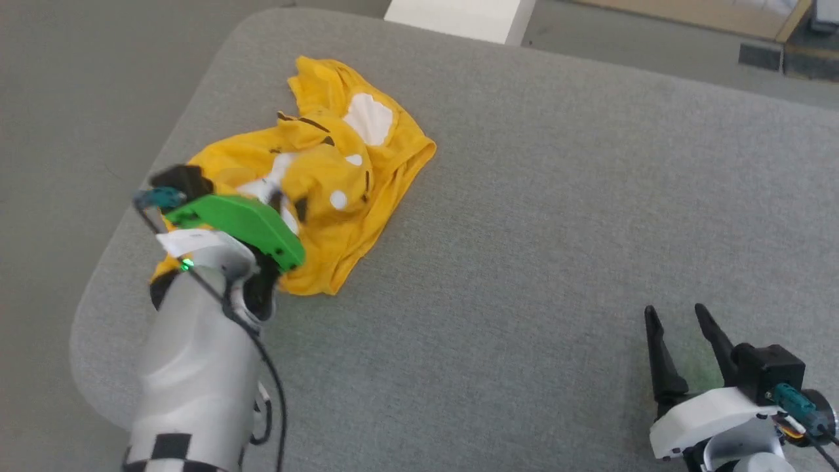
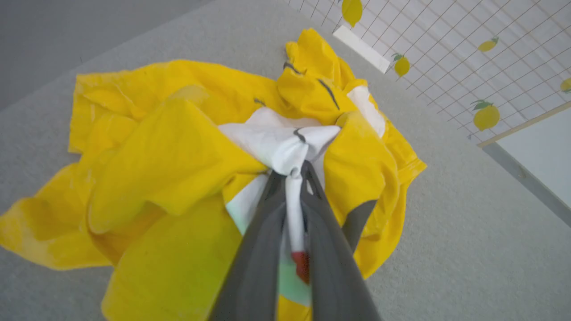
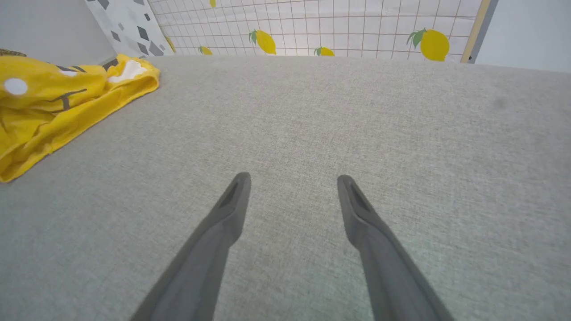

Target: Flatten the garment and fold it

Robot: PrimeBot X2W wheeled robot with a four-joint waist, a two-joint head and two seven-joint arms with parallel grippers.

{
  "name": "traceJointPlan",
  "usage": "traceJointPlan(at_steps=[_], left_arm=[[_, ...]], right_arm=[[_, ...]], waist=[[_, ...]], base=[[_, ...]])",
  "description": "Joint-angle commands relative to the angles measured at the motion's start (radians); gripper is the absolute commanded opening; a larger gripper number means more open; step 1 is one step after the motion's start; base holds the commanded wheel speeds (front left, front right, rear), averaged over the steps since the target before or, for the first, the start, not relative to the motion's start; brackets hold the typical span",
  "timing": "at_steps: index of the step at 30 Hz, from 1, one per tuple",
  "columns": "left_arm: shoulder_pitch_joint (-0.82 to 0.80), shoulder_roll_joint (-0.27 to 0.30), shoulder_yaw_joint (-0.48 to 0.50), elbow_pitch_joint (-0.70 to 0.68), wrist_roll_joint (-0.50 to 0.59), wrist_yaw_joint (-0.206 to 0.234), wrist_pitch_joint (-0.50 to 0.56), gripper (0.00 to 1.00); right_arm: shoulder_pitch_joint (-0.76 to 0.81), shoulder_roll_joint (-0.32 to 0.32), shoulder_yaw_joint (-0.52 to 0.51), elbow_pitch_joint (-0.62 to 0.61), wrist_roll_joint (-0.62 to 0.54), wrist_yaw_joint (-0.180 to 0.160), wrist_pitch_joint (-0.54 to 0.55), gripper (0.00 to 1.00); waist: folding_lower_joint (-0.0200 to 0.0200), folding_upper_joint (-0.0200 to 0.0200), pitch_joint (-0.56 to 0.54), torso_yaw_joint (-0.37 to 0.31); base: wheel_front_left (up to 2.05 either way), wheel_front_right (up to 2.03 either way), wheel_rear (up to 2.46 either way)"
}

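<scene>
Grey woven-fabric padded table is the ref. R gripper toward its front-right, fingers spread, empty, well apart from cloth. L gripper by the table's left edge, clenched on a white fold mid-bunch of the crumpled bright yellow T-shirt w/ cartoon print. Shirt looks light, limp, not slippery; hem or shoulder seams prob. a better hold for spreading. Long axis diagonal: table's front-left to back-centre; neck end can't tell.
</scene>
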Motion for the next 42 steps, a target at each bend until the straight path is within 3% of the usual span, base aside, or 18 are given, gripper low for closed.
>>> traceJointPlan(at_steps=[1, 6, 11, 16, 22, 28, 35, 42], left_arm=[[-0.033, 0.019, 0.01, -0.023, -0.006, -0.011, -0.042, 0.0], [-0.147, 0.097, -0.011, -0.118, 0.044, -0.064, -0.128, 0.0], [-0.292, 0.139, -0.038, -0.213, 0.072, -0.095, -0.131, 0.0], [-0.404, 0.144, -0.064, -0.271, 0.063, -0.118, -0.088, 0.0], [-0.452, 0.09, -0.103, -0.305, -0.008, -0.143, -0.018, 0.0], [-0.386, 0.043, -0.195, -0.286, -0.047, -0.151, 0.12, 0.0], [-0.193, 0.016, -0.386, -0.239, -0.005, -0.155, 0.255, 0.0], [0.043, -0.008, -0.554, -0.166, -0.032, -0.159, 0.285, 0.0]], right_arm=[[-0.012, 0.0, 0.006, 0.013, 0.013, -0.001, -0.014, 1.0], [-0.014, 0.0, 0.027, 0.07, 0.048, -0.001, -0.047, 1.0], [0.003, 0.0, 0.041, 0.129, 0.074, -0.001, -0.073, 1.0], [0.011, 0.0, 0.037, 0.174, 0.089, -0.001, -0.093, 1.0], [0.008, 0.0, 0.011, 0.21, 0.092, -0.001, -0.108, 1.0], [-0.003, 0.0, 0.002, 0.223, 0.084, -0.001, -0.114, 1.0], [0.009, 0.0, 0.019, 0.23, 0.114, -0.001, -0.118, 1.0], [0.006, 0.0, 0.008, 0.223, 0.111, -0.001, -0.119, 1.0]], waist=[[-0.0001, 0.0, -0.056, 0.015], [-0.0001, 0.0, -0.126, -0.015], [-0.0001, 0.0, -0.192, -0.067], [-0.0001, 0.0, -0.233, -0.137], [-0.0001, 0.0, -0.253, -0.227], [-0.0001, 0.0, -0.249, -0.302], [-0.0001, 0.0, -0.232, -0.353], [-0.0001, 0.0, -0.206, -0.397]], base=[[0.0, 0.0, 0.0], [0.0, 0.0, 0.0], [0.0, 0.0, 0.0], [0.0, 0.0, 0.0], [0.0, 0.0, 0.0], [0.0, 0.0, 0.0], [0.0, 0.0, 0.0], [0.0, 0.0, 0.0]])
